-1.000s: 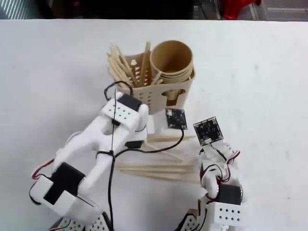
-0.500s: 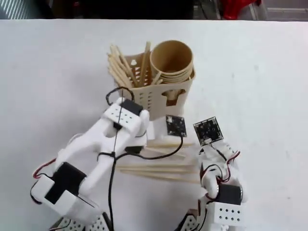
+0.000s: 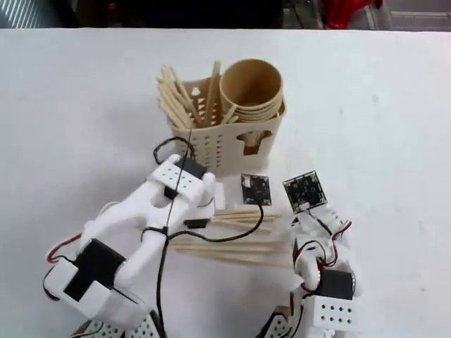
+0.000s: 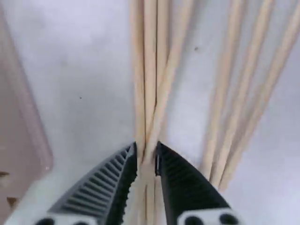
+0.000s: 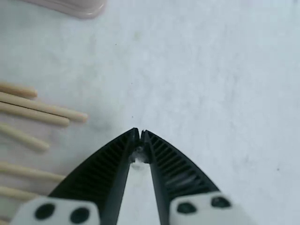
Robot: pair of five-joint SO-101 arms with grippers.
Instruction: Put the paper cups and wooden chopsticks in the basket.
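Gripping: my left gripper pinches wooden chopsticks in front of the basket.
Change: it has drawn back from the basket.
Right gripper: closed, empty.
Paper cups: inside the basket.
Meaning: I judge a lift comes next.

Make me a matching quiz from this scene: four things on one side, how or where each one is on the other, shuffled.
Things:
1 paper cups
2 left gripper
3 right gripper
4 loose chopsticks

States:
A shut on nothing, above the table
B stacked in the basket
C lying flat between the arms
D shut on a chopstick bundle

Pairs: 1-B, 2-D, 3-A, 4-C
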